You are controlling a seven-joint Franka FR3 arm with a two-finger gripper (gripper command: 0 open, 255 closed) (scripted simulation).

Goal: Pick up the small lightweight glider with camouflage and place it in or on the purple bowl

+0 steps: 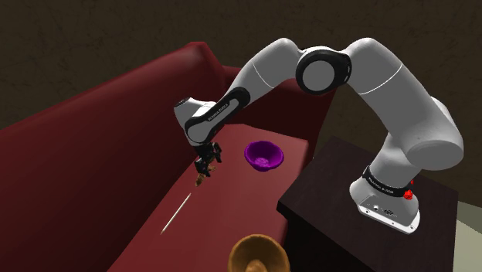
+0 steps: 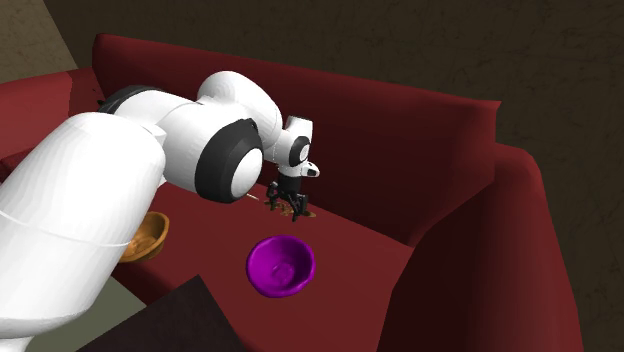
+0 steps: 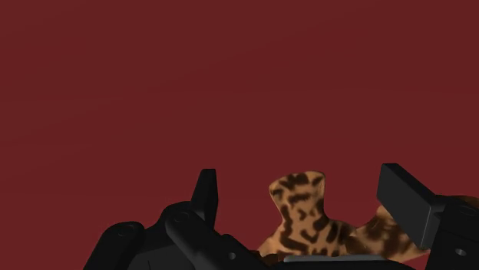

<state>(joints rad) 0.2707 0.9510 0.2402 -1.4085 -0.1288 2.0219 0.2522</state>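
Wrist view catches the camouflage glider (image 3: pixel 301 218) within the tool (image 3: pixel 303 184), whether pinched we cannot tell, near the purple bowl (image 1: pixel 263 155) but outside it; carrying and placing, we judge, are not yet done.

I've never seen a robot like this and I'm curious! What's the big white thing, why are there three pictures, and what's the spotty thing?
The big white thing is a robot arm. It stands on a dark box beside a red sofa. At its end are black jaws for grabbing.

One picture looks over the arm from beside its box. Another looks from a different spot. The third comes from a tiny camera on the hand, looking along the jaws.

On the sofa seat lie a purple bowl and a thin pale stick. A brown bowl sits near the front edge.

The spotty thing is a small camouflage glider. It sits between the jaws, but they stand apart, so it doesn't look squeezed yet.
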